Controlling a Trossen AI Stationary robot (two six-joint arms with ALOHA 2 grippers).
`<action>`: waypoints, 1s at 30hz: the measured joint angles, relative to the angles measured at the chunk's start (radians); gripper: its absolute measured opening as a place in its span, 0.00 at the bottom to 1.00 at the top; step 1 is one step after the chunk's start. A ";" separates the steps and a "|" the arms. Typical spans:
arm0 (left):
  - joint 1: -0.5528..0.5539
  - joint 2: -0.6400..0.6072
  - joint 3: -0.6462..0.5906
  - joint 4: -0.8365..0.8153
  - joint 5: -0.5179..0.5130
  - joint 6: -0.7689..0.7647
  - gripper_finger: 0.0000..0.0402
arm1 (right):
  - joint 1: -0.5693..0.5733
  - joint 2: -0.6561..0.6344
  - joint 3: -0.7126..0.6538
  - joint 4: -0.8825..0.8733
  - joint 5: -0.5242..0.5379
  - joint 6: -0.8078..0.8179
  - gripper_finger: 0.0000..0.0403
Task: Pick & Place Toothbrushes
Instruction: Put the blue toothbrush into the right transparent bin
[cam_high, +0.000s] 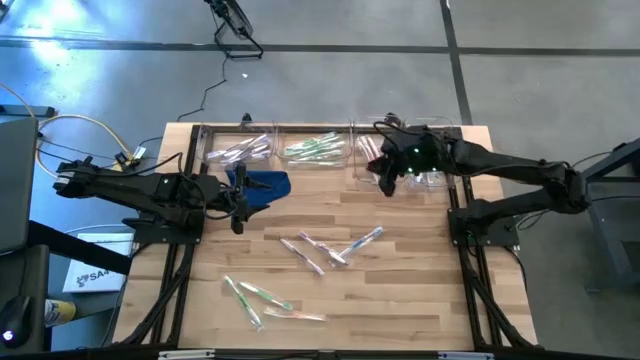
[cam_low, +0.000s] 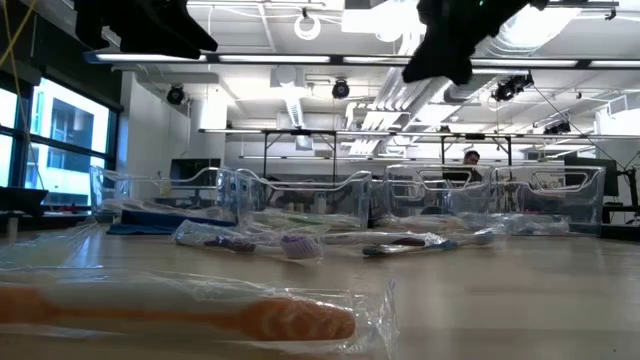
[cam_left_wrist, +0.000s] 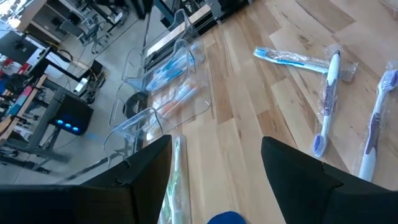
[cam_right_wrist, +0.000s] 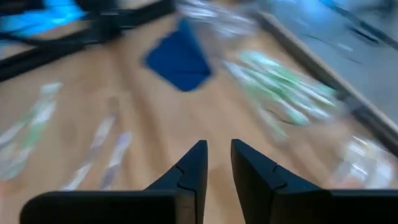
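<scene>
Hovering empty beside the bins (cam_high: 300, 150), the right gripper (cam_high: 385, 180), fingers nearly together, needed to descend on a table toothbrush (cam_high: 358, 243); the left gripper (cam_high: 238, 200) waited spread.

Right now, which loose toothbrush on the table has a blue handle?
The blue toothbrush, rightmost of the middle cluster; the others lying loose are orange, purple-and-white or green.

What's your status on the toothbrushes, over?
Left gripper open, empty, waiting over the blue cloth. Right gripper empty, jaws nearly together, at the rear bins. Loose toothbrushes still on the table. Nothing blocking.
</scene>
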 joint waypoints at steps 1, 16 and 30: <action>0.000 0.000 0.000 0.000 0.000 0.000 0.60 | 0.008 -0.002 0.000 0.011 -0.029 -0.020 0.15; 0.000 0.000 0.000 -0.001 -0.001 0.000 0.60 | 0.105 0.121 0.000 0.060 -0.196 -0.397 0.14; 0.000 0.000 0.000 -0.001 -0.004 0.053 0.60 | 0.156 0.222 0.000 0.041 -0.070 -0.475 0.15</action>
